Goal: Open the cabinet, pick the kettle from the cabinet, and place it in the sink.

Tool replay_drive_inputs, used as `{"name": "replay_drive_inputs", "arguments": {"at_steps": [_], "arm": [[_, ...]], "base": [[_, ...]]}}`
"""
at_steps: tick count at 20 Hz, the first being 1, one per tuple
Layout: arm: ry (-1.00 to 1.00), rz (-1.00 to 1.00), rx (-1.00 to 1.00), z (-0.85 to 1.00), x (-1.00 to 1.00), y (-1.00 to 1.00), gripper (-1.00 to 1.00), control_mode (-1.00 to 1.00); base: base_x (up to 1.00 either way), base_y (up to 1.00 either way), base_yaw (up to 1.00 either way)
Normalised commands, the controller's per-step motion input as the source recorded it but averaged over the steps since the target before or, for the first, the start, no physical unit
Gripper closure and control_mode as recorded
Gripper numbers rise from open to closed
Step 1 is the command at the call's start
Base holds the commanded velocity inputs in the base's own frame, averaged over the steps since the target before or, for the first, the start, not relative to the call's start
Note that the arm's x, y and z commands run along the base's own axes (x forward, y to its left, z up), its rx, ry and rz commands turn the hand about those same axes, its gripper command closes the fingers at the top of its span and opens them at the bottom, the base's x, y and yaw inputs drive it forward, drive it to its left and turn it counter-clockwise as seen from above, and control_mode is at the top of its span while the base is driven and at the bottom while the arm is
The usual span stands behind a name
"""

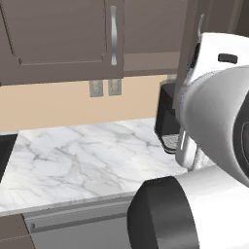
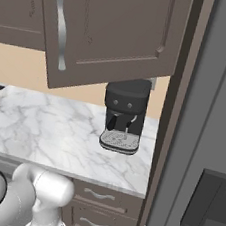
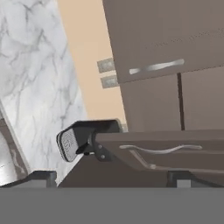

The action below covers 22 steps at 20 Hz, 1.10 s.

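Observation:
The dark brown cabinet (image 2: 111, 29) hangs over the counter. Its right door stands swung out, with a curved silver handle (image 2: 60, 31). In the left base view that door is seen edge-on (image 1: 187, 53), and the left door (image 1: 58, 34) is shut. In the hand view my gripper (image 3: 109, 178) is open, with its dark fingertips (image 3: 41, 177) far apart and nothing between them. It sits just below the open door's handle (image 3: 162, 149). A black sliver of the sink (image 1: 4, 151) shows at the left edge. The kettle is out of view.
A black coffee machine (image 2: 124, 115) stands on the white marble counter (image 1: 87, 155) under the open door. Two wall outlets (image 1: 104, 87) sit on the beige backsplash. Drawers (image 2: 98, 204) run below the counter, and a tall grey front (image 2: 209, 122) rises at the right.

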Motion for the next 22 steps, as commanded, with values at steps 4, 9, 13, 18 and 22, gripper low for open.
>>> {"name": "replay_drive_inputs", "arguments": {"at_steps": [4,9,13,18,22], "arm": [[-0.01,-0.13,-0.12,0.0,0.07,0.0,-1.0,-1.0],[-0.06,-0.18,-0.03,0.0,0.0,-0.12,-1.0,-1.0],[-0.14,-0.11,-0.1,0.0,0.0,-0.16,-1.0,-1.0],[-0.14,-0.01,-0.09,-0.15,0.0,-0.42,-1.0,-1.0],[-0.08,0.02,-0.01,-0.44,0.04,-0.77,-1.0,-1.0]], "base": [[0.0,0.0,0.0],[0.0,0.0,0.0],[0.0,0.0,0.0],[0.0,0.0,0.0],[0.0,0.0,0.0]]}}
